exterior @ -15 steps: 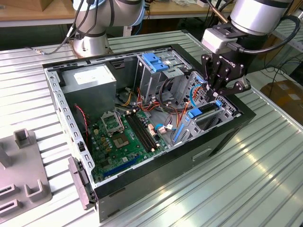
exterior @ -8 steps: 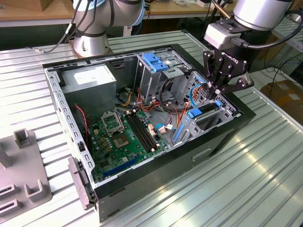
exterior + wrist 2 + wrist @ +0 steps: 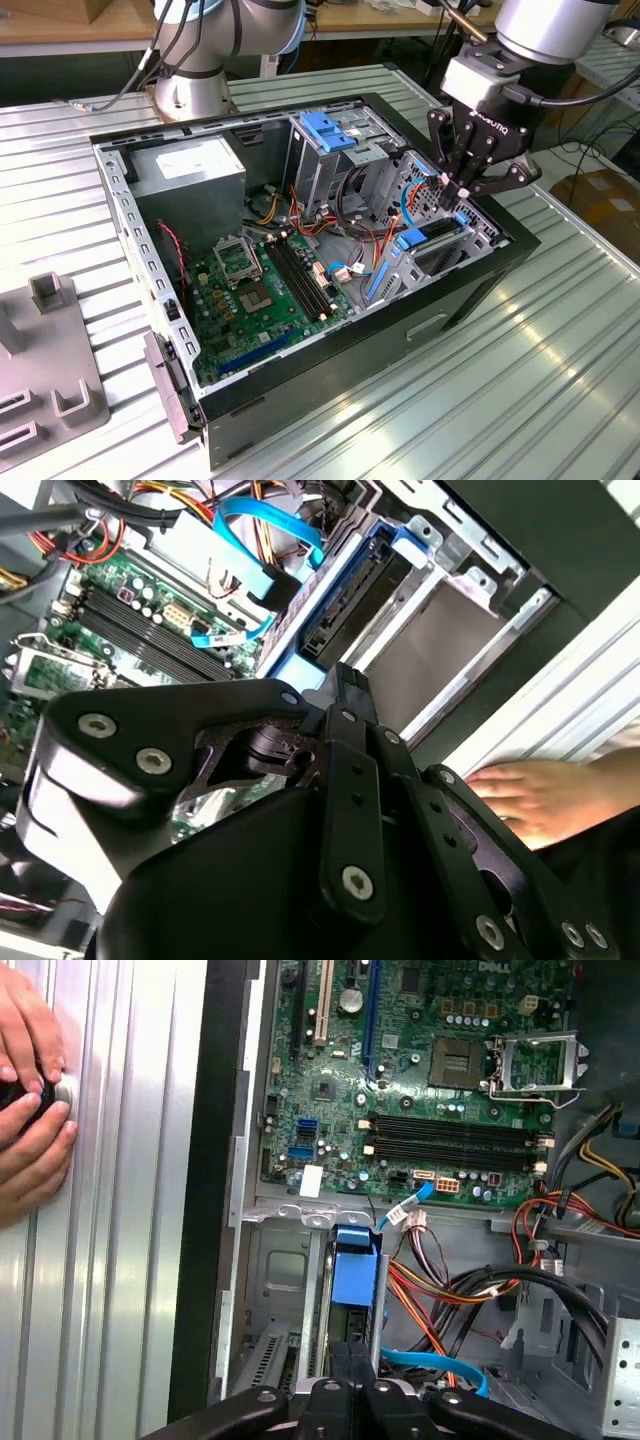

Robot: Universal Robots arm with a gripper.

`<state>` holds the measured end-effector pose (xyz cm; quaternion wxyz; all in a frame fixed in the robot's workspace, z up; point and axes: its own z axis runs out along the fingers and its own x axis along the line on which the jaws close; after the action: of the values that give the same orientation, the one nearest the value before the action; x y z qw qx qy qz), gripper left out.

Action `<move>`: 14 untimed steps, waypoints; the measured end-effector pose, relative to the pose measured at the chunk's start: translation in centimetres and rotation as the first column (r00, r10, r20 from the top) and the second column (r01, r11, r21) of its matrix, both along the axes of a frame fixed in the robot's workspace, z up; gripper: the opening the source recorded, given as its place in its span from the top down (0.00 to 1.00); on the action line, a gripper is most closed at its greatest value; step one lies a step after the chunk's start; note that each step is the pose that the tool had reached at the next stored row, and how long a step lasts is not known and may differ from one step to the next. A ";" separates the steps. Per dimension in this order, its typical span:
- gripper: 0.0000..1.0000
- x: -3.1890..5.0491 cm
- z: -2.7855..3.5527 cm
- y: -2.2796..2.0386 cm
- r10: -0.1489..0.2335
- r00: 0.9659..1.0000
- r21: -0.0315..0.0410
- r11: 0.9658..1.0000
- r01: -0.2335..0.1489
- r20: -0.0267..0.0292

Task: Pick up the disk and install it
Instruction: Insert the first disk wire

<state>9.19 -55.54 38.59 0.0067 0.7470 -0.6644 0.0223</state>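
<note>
The gripper [image 3: 463,190] hangs over the open case [image 3: 330,400] at its end on the exterior view's right, just above the disk [image 3: 357,1270]. The disk stands on edge in its bay [image 3: 275,1290] inside the case. The gripper is shut, and it does not have hold of the disk.

We judge a skewed seat to be the main hazard. If the blue carrier's rails sit off the bay's guides, a push from above could jam the disk or bend the thin metal. Orange and red cables [image 3: 450,1280] and a flat blue cable [image 3: 290,520] run just beside the bay inside the case, and either could be pinched or snagged. The motherboard [image 3: 420,1070] lies bare on the case floor next to the bay, open to a slip.

Outside the case, a person's hand [image 3: 30,1110] rests on the bench [image 3: 480,400] near the case wall, closed round a small dark object. We think a wide swing of the arm could strike it. A blue handle block [image 3: 325,130] tops another cage deeper in the case. A grey fixture [image 3: 50,380] sits on the bench well apart from the case, at the exterior view's left.
</note>
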 end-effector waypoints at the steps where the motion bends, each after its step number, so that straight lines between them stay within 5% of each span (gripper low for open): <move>1: 0.89 0.06 0.00 0.00 0.012 1.000 0.000 1.000 -0.012 0.000; 5: 0.89 0.61 -0.01 0.00 0.064 0.998 0.000 0.998 -0.064 0.000; 11: 0.89 2.71 0.00 0.06 0.086 0.996 0.000 0.996 -0.086 0.000; 14: 0.89 3.10 0.00 0.10 0.114 0.993 0.000 0.993 -0.114 0.000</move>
<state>12.29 -55.45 38.59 0.0055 0.7838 -0.6206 0.0225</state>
